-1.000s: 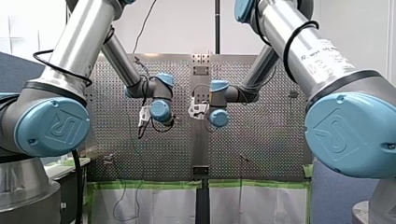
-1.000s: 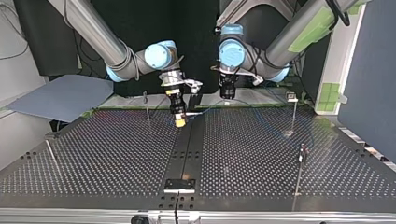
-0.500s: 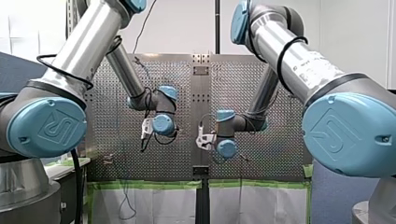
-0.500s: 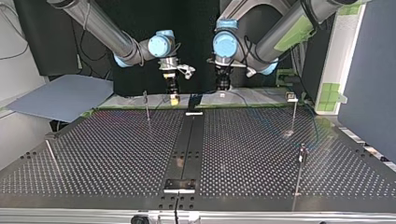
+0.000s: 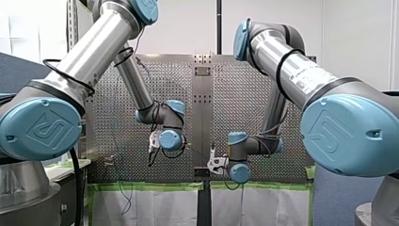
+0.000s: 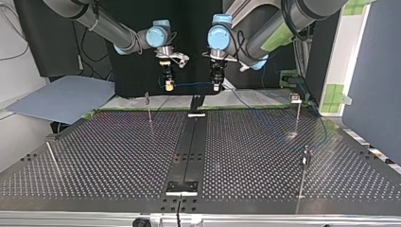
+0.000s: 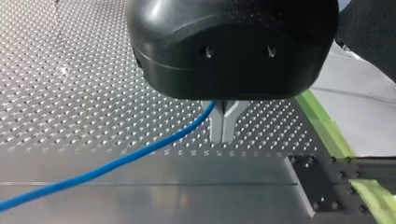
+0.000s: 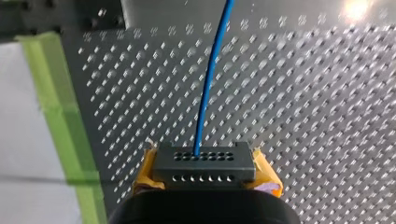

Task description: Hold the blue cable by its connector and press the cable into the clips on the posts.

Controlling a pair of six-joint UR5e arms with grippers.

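Within the last second both arms have drawn back from over the table [image 6: 118,156] to the upper centre of the top view, lowering the blue cable [image 6: 191,85] into a short span between them. My right gripper [image 8: 205,175] clamps the connector [image 8: 204,161] between yellow pads; my left gripper [image 7: 223,122] is pinched on the cable further along. The near right post looks threaded, though the clips are too small to be sure, so routing likely continues next. The joint caps [image 5: 40,134] carry the UR emblem; the arm-tube label [image 5: 306,75] is unreadable
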